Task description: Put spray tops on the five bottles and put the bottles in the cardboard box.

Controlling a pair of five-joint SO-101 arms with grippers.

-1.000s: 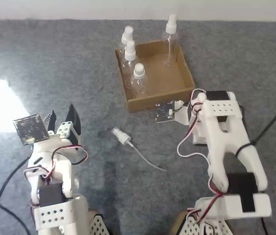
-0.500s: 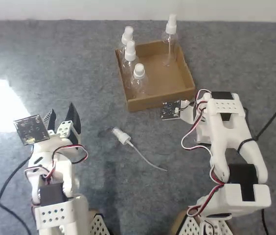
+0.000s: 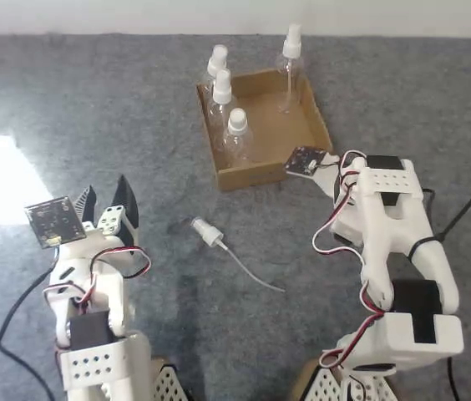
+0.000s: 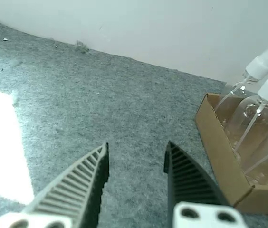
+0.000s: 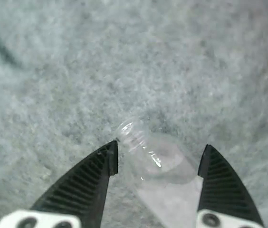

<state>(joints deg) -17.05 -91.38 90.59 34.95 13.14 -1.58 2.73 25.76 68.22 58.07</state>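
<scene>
Right gripper (image 5: 161,145): jaws spread wide, straddling the uncapped bottle (image 5: 158,165). The bottle lay on its side on the grey carpet (image 5: 53,71), open neck pointing away from the wrist. Couldn't tell if either finger touched it; read as a pre-grasp, not a hold. The jaws sat across the shoulder, probably so a close would grip the body and leave the neck free for a cap. In the high view the right arm (image 3: 394,225) hung over that spot, just off the front right corner of the cardboard box (image 3: 265,174).

Left gripper (image 4: 137,145): also wide, nothing in it, near its own base, well apart from everything. Likely meant for the spray top (image 3: 207,230), which lay on the carpet between the arms with its dip tube (image 3: 252,271) trailing toward the right arm.

Four capped bottles (image 3: 237,132) stood at the box's left side and back; couldn't confirm the back ones were inside. My read: four of five done, the last needed capping and boxing. Risk: a round clear bottle could roll out on closing.
</scene>
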